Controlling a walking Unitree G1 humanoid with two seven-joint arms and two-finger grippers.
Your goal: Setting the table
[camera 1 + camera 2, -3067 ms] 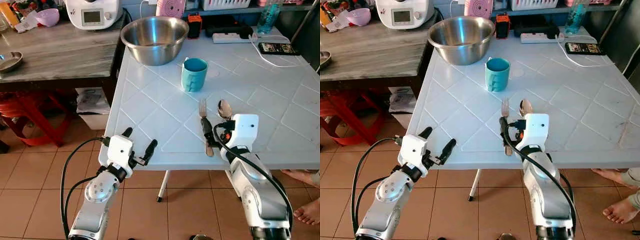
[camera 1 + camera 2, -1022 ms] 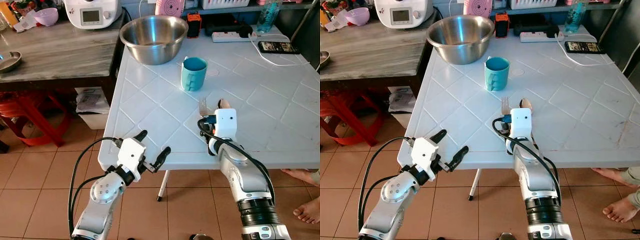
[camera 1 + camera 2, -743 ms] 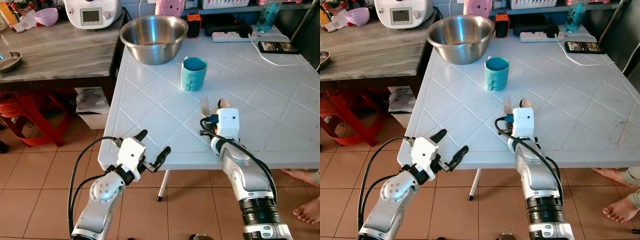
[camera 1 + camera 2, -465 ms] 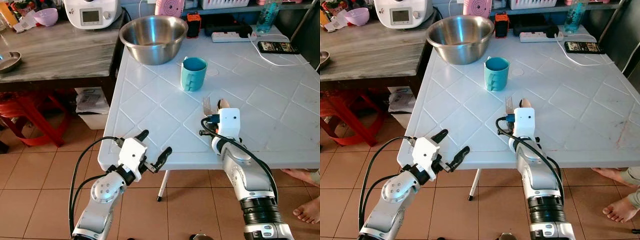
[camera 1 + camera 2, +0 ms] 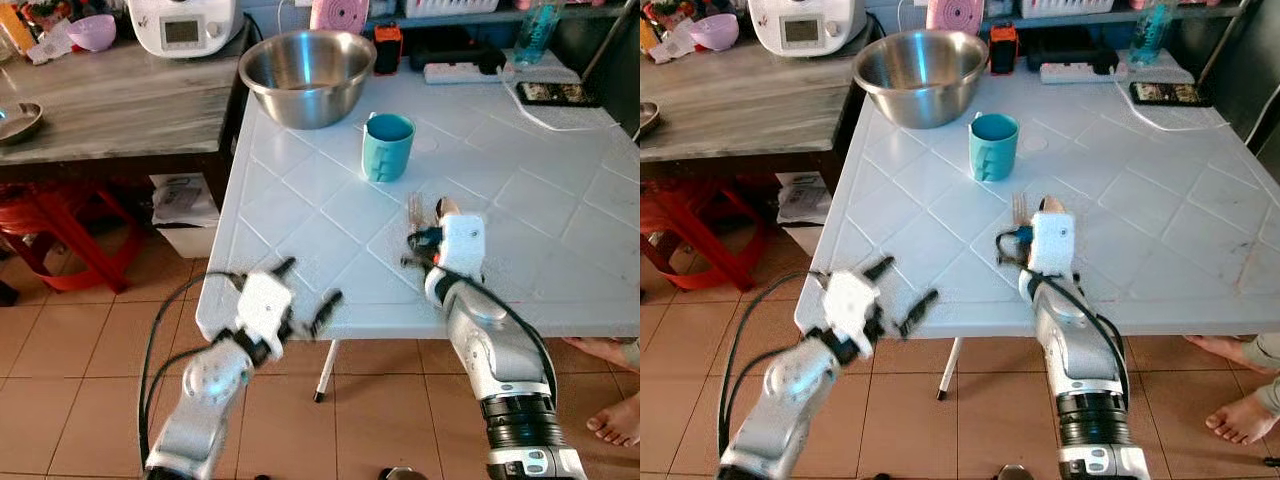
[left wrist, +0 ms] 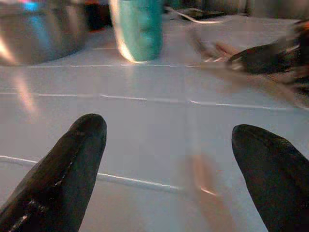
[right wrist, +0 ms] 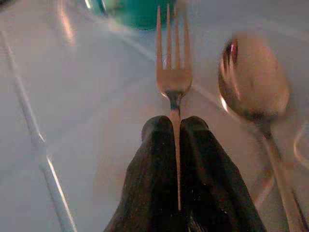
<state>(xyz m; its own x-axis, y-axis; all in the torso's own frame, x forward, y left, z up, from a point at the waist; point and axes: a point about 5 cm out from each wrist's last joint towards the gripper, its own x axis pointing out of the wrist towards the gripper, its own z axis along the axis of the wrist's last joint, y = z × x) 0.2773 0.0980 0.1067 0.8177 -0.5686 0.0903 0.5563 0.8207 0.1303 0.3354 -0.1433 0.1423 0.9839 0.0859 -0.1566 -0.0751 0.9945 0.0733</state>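
The right gripper (image 7: 175, 126) is clenched on the fork (image 7: 172, 72): in the right wrist view its two black fingers (image 7: 154, 159) press together on the thin handle, which runs straight up the seam between them, and the tines stick out just past the fingertips, pointing toward the cup (image 5: 387, 147). The spoon (image 7: 254, 82) lies just beside the fork on the robot's right, its bowl level with the tines and apart from the fingers; its handle runs back alongside the gripper. From the head views the right gripper sits low over the white table (image 5: 300, 210), near the front edge, with the fork's tines (image 5: 414, 208) and the spoon's bowl (image 5: 441, 207) showing just beyond the white wrist housing, between it and the cup. Whether the fork touches the tabletop cannot be told. A steel bowl (image 5: 307, 75) stands farther back near the table's left corner, well apart from the cutlery. The left gripper (image 5: 305, 290) is released, its fingers (image 6: 63, 169) spread wide and holding nothing; it hovers at the table's front-left edge, aimed across the top toward the cup and bowl, and is blurred in the head views.
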